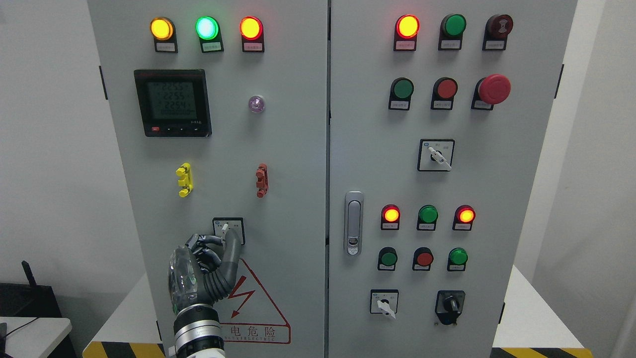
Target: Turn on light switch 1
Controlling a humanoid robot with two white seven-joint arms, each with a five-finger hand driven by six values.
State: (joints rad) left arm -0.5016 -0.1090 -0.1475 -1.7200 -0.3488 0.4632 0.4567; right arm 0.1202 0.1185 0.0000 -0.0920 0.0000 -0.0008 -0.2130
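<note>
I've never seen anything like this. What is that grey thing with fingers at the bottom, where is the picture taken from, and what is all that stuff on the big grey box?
The picture comes from a camera on a humanoid robot's head, looking straight at a grey electrical cabinet with two doors. The grey thing is the robot's left hand, a mechanical hand with fingers, rising from the bottom edge. Its fingers reach a small rotary switch low on the left door; whether they actually grip the knob is hard to tell. The other arm is not visible. On the doors you see round lamps, some lit: a green lamp glows at the upper left. There is also a digital meter, a red mushroom-shaped push button, a door latch, and a red-outlined warning triangle beside the wrist.
</note>
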